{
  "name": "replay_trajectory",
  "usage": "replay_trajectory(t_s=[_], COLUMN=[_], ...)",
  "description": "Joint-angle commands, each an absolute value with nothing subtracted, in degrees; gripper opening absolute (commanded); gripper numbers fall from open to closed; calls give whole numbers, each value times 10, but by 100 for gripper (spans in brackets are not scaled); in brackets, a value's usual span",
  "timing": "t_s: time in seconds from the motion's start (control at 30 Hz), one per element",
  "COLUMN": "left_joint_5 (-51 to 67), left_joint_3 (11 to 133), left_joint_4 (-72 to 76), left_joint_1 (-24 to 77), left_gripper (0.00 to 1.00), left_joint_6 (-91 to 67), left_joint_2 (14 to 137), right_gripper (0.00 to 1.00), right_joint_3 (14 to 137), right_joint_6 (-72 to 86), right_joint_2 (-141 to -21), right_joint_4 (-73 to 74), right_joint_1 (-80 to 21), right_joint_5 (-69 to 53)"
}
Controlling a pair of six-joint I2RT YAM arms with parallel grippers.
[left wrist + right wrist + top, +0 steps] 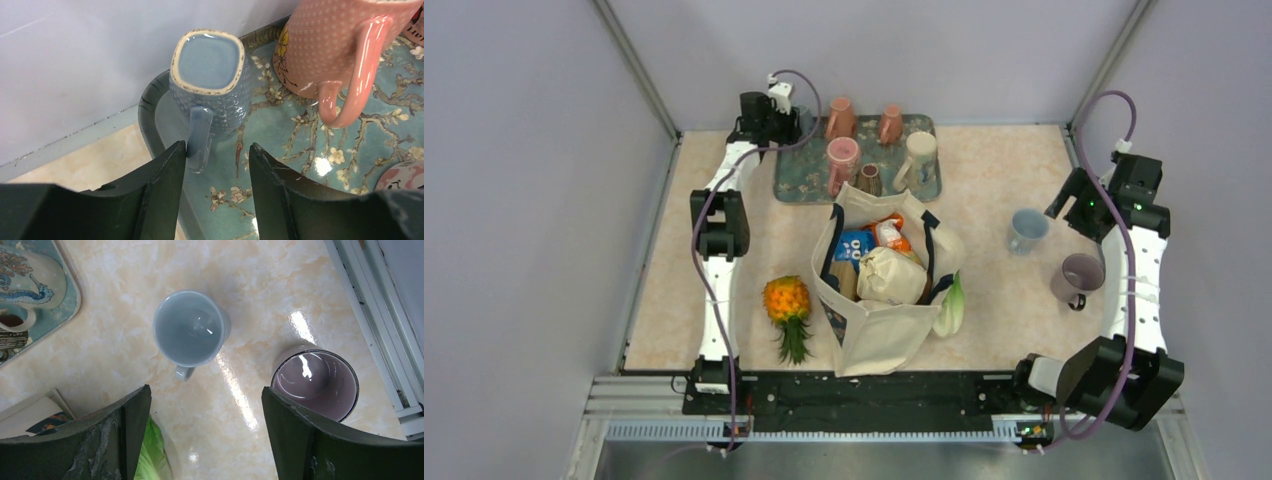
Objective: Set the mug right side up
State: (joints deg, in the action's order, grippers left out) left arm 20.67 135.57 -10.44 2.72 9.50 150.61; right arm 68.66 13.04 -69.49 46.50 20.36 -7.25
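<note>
A blue square mug stands upside down, base up, at the back left corner of the teal flowered tray. Its handle points at my left gripper, which is half open and closing. The handle lies between the fingers, against the left one. In the top view my left gripper covers this mug at the tray's far left corner. My right gripper is open and empty above the table, near an upright light blue mug and an upright purple mug.
A pink mug stands upside down just right of the blue one. Several more mugs sit on the tray. A filled tote bag, a pineapple and a green leaf lie mid-table. The back wall is close behind the tray.
</note>
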Motion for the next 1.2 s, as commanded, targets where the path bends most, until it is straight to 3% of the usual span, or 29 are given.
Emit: replay_trajectory(t_s=[0.0, 0.2, 0.3, 0.43, 0.73, 0.83, 0.9, 1.0, 1.17], left_joint_5=[219, 216, 196, 179, 194, 188, 191, 207, 206], left_joint_3=[1393, 1392, 1390, 1371, 1272, 1313, 1354, 1371, 1384], left_joint_4=[-92, -94, -94, -99, -63, -60, -68, -65, -65], left_joint_1=[33, 40, 40, 41, 41, 41, 41, 44, 56], left_gripper=[52, 31, 13, 0, 0, 29, 43, 51, 55], left_joint_6=[87, 95, 87, 78, 75, 87, 103, 133, 156], left_joint_2=[1511, 1511, 1510, 1498, 1432, 1452, 1476, 1493, 1503], right_gripper=[81, 81, 81, 81, 81, 81, 81, 81, 81], right_joint_3=[716, 719, 722, 723, 713, 714, 716, 719, 722], right_joint_6=[124, 126, 126, 126, 118, 116, 115, 113, 113], right_joint_2=[-680, -681, -679, -677, -666, -666, -665, -665, -666], right_joint_4=[458, 458, 458, 458, 459, 461, 463, 467, 467], right_joint_1=[201, 201, 201, 201, 201, 201, 201, 201, 200], right_joint_5=[-75, -77, -77, -77, -75, -77, -77, -75, -71])
